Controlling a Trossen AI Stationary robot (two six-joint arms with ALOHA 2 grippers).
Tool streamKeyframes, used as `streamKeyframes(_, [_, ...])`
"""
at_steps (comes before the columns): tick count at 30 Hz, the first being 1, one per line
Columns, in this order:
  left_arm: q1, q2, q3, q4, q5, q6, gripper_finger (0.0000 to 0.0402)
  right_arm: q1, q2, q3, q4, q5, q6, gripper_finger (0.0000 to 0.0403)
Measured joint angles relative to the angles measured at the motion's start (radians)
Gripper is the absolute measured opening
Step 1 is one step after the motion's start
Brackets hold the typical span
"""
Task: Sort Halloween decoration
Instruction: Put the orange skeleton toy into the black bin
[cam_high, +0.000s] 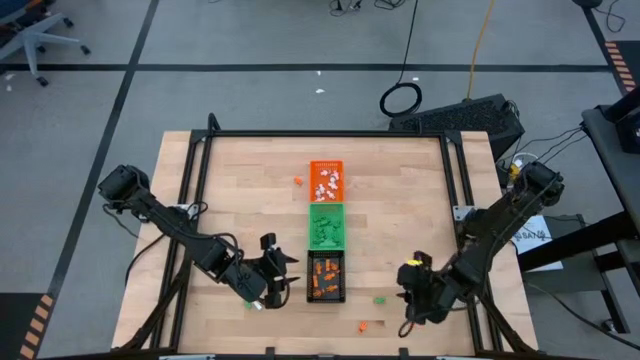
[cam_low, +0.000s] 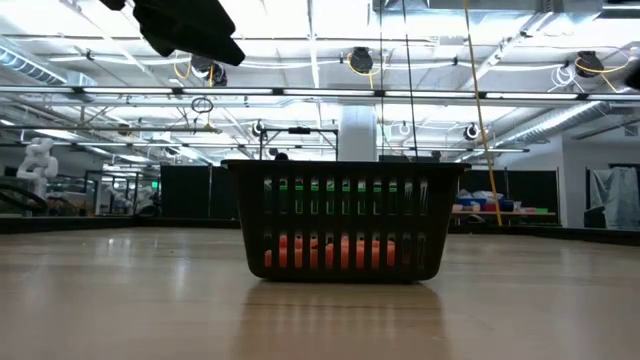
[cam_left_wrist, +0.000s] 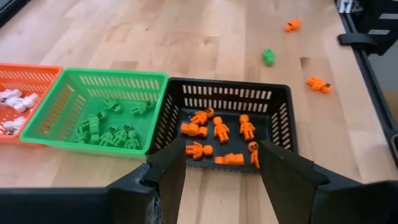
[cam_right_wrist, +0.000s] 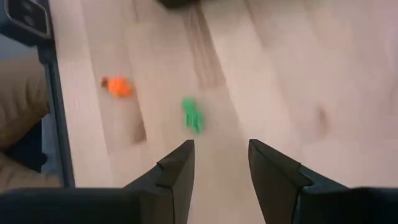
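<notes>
Trinkets: tiny moulded figures in orange, green and white, most already in 3 small slotted trays set end to end down the table's middle. Orange figures (cam_left_wrist: 219, 129), about 8, lie flat in the black tray (cam_left_wrist: 230, 94), long axes pointing every way, several with round heads and spread limbs. Green figures (cam_left_wrist: 109, 132) lie heaped in the green tray (cam_left_wrist: 99, 79), no common direction. White figures (cam_left_wrist: 17, 102) lie in the orange tray (cam_left_wrist: 25, 73), at the far end of the row from the arms. Strays on the bare table (cam_high: 240, 180): 1 green figure (cam_right_wrist: 193, 116) just ahead of the right gripper (cam_right_wrist: 221, 165), lying flat, long axis roughly in line with the fingers; 1 orange figure (cam_right_wrist: 118, 86) near it, towards the table edge, shape too blurred to tell; 1 more orange piece (cam_high: 298, 181) lies beside the orange tray. Right gripper: low near the table's front right, fingers apart, nothing between them. Left gripper (cam_left_wrist: 222, 177): front of table, just beside the black tray, fingers apart and empty, facing the tray row. Low view: black tray seen end-on, orange showing through its slots.
</notes>
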Motion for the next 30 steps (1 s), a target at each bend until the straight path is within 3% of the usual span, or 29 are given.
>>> streamKeyframes(5, [0.006,0.0,0.0,0.0,-0.032,0.003,0.0198,0.069,0.026,0.0,-0.032,-0.032,0.186,0.0134])
streamKeyframes(12, [0.029,0.0,0.0,-0.012,-0.047,0.01,0.0198,0.149,0.075,0.0,-0.014,-0.085,0.29,0.0134])
streamKeyframes(30, [0.036,0.0,0.0,-0.031,-0.049,0.011,0.0198,0.215,0.246,0.001,0.132,-0.135,0.23,0.0134])
